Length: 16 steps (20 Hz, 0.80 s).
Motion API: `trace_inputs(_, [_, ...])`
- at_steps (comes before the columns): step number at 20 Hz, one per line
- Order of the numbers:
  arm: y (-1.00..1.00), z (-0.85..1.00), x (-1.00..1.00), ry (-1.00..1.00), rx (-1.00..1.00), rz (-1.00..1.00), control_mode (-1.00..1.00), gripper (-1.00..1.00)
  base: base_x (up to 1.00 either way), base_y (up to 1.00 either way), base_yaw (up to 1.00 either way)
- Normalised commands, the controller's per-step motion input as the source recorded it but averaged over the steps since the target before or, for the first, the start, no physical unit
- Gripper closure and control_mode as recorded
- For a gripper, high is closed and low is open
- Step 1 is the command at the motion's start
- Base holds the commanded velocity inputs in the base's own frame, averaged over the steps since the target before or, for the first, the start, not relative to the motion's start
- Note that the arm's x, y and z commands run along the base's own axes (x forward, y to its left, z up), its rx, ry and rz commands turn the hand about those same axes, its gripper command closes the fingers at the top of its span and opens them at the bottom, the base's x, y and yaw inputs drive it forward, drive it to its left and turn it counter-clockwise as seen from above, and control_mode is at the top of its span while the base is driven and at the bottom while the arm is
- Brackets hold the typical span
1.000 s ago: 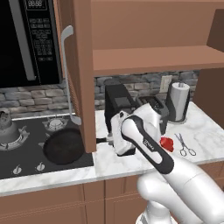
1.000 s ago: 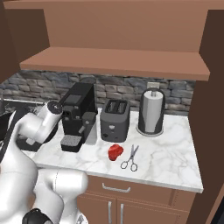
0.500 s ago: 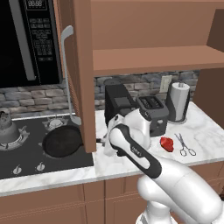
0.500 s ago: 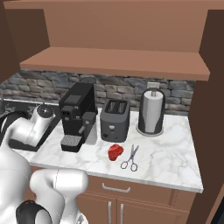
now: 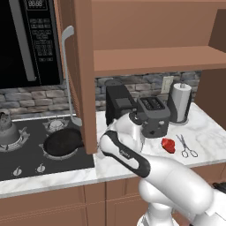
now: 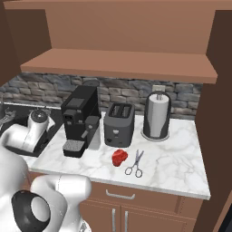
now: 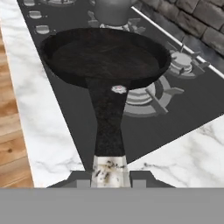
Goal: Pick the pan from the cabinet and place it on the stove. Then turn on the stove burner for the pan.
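Gripper [image 7: 109,177] clamped on the end of the pan's handle, jaws pinching it from both sides. Pan [image 7: 105,57] is held by that handle tip alone, body cantilevered out over the stove [image 7: 199,98]; in the left base view the pan [image 5: 62,142] sits over the near right burner, just left of the open cabinet door [image 5: 84,75]

Burner [image 7: 148,94] is under the pan's right rim in the hand view, so pan looks off-centre to it. Can't tell if the base is touching the grate or just above it

Risks, my read:
- letting go while off-centre: pan lands half on the prongs and tips or slides
- long lever on a small grip: pan could rotate in the jaws
- kettle [image 7: 113,9] just beyond the far rim; pushing further bumps it
- knobs [image 5: 28,169] at the near edge of the stove, off to the left of the pan, clear of the handle path
- door edge is close to the arm's wrist
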Motion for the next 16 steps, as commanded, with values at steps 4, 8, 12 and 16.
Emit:
trace_inputs(4, [0.15, -0.22, 0.17, 0.1, 0.0, -0.12, -1.0, 1.0, 0.0, 0.0, 0.0])
trace_inputs(8, [0.08, -0.19, 0.17, 0.09, 0.0, -0.11, -1.0, 1.0, 0.0, 0.0, 0.0])
trace_inputs(12, [0.04, -0.14, 0.22, 0.08, 0.0, -0.09, -1.0, 1.0, 0.0, 0.0, 0.0])
trace_inputs(16, [0.05, -0.15, 0.23, 0.07, 0.0, -0.07, -1.0, 1.0, 0.0, 0.0, 0.0])
